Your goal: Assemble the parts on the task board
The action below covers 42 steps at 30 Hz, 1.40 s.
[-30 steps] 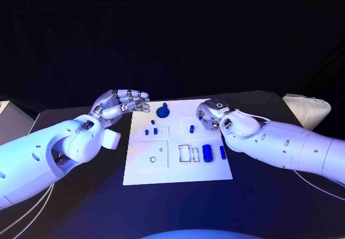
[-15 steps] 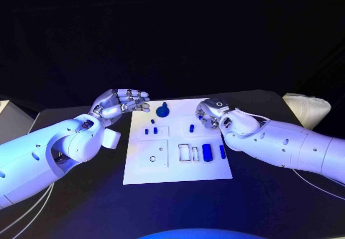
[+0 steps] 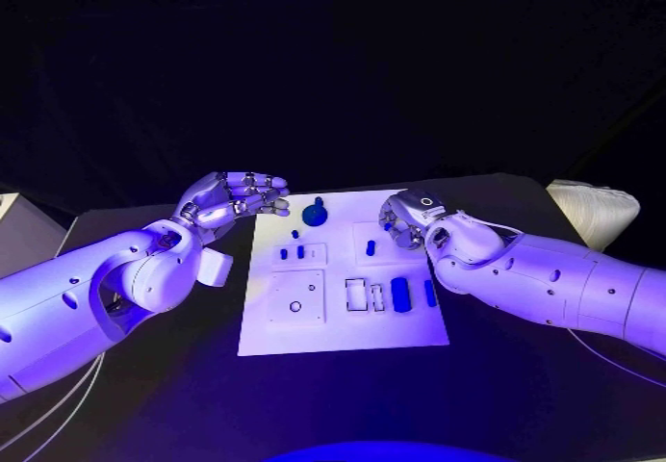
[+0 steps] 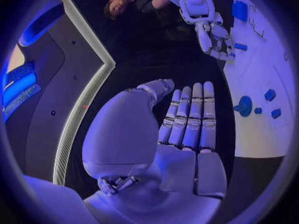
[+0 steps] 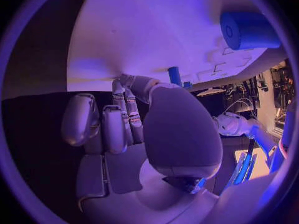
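A black table carries the white task board at its middle, with the blue parts spread over it. At the board's far edge stands a round blue part with a knob; nearer lie two small blue pegs side by side, a short blue piece and, toward the near right, a larger blue cylinder with a thin blue bar just beside it. The left hand hangs just off the board's far left corner, palm sideways, its fingers stretched side by side and holding nothing; the knobbed part lies near its fingertips, apart from them. The right hand sits over the board's far right corner, fingers curled downward toward the surface; in the right wrist view the fingertips come down right beside the short blue piece, but whether they grip or touch anything cannot be told.
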Tool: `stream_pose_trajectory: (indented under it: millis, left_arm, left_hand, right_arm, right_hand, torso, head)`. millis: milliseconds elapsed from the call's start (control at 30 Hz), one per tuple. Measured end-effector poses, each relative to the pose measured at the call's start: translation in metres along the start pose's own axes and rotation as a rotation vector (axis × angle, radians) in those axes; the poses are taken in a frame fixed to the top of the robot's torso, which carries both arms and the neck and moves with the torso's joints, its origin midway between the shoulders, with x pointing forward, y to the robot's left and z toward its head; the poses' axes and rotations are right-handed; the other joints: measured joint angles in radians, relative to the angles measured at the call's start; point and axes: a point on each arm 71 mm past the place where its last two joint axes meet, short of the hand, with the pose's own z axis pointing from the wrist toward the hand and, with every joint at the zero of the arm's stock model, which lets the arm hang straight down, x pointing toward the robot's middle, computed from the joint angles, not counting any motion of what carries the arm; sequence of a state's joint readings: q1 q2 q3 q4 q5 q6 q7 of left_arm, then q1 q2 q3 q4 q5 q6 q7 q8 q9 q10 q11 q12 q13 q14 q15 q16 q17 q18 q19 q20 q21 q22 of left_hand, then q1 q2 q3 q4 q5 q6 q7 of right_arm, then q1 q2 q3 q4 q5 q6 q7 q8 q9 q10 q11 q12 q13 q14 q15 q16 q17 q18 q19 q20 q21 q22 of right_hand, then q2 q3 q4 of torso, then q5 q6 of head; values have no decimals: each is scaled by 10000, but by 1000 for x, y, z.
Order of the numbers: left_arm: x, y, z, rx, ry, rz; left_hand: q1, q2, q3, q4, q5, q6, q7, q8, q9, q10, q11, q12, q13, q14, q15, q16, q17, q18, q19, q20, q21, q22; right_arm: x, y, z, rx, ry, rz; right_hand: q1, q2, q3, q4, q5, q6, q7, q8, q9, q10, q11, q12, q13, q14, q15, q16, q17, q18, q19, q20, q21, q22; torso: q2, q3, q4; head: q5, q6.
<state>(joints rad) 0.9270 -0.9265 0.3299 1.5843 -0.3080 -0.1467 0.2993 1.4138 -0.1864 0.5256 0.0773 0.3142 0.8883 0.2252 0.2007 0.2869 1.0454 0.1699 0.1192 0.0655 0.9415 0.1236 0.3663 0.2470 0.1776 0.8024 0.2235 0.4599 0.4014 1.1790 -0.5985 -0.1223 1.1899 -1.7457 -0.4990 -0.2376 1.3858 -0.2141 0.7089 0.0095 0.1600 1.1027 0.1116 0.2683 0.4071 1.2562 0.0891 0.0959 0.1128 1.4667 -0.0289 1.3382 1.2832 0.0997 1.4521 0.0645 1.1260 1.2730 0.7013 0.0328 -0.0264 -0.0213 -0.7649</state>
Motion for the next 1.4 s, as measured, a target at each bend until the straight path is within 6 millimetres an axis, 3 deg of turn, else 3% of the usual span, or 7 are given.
stream_pose_trajectory:
  millis: [600, 833, 1167, 1400]
  left_arm:
    - [-3, 1, 0, -54, -61, 22]
    - [-3, 2, 0, -61, -57, 16]
    - [-2, 4, 3, -65, -90, -15]
    - [-2, 6, 5, -82, -224, -15]
  left_hand:
    - [0, 0, -29, -29, 0, 0, 0, 1, 1, -37, 37, 0, 8, 0, 0, -64, 33, 0, 0, 0, -49, -29]
    - [0, 0, -29, -29, 0, 0, -1, 1, -3, -37, 36, 0, 7, 0, 0, -64, 37, -1, 3, 3, -49, -34]
    - [0, 0, -29, -29, 0, 0, 0, -34, -11, -36, 36, 0, 7, 0, 0, -104, 60, -1, 37, 37, -86, -54]
    - [1, 0, -57, 0, 0, 0, 0, -34, -10, -36, 36, 0, 6, 0, 0, -103, 71, -1, 37, 37, -86, -68]
  right_arm:
    - [-29, -7, -7, 132, -402, 434]
    - [-42, 8, -19, -294, -519, 857]
    - [-48, 74, -30, -1860, -521, 1452]
    - [-30, 116, -35, -2763, -158, 1551]
  right_hand:
    - [-1, -2, -26, -26, 9, 4, 0, -14, -10, 105, -69, -2, -17, 1, 2, 0, -3, 1, 0, 0, 65, 21]
    - [-1, -3, -26, -26, 11, 21, 16, -21, -4, 105, -69, -5, -15, 1, 2, 0, 5, 0, -1, 1, 64, 30]
    - [-1, -4, -26, -26, 10, 20, 16, 18, 4, 105, -70, -18, -17, 1, 2, -1, 4, 1, -1, 1, 64, 35]
    - [-1, -5, 4, -56, 8, 19, 15, 19, 4, 106, -70, -41, -14, 1, 2, 0, 3, 1, -1, 1, 64, 34]
  torso:
    - [-5, -11, -10]
    - [-10, -8, -15]
    - [-9, 12, -11]
    - [-10, 6, -3]
  head:
    - [-4, 26]
    - [46, 44]
    - [440, 8]
    - [881, -125]
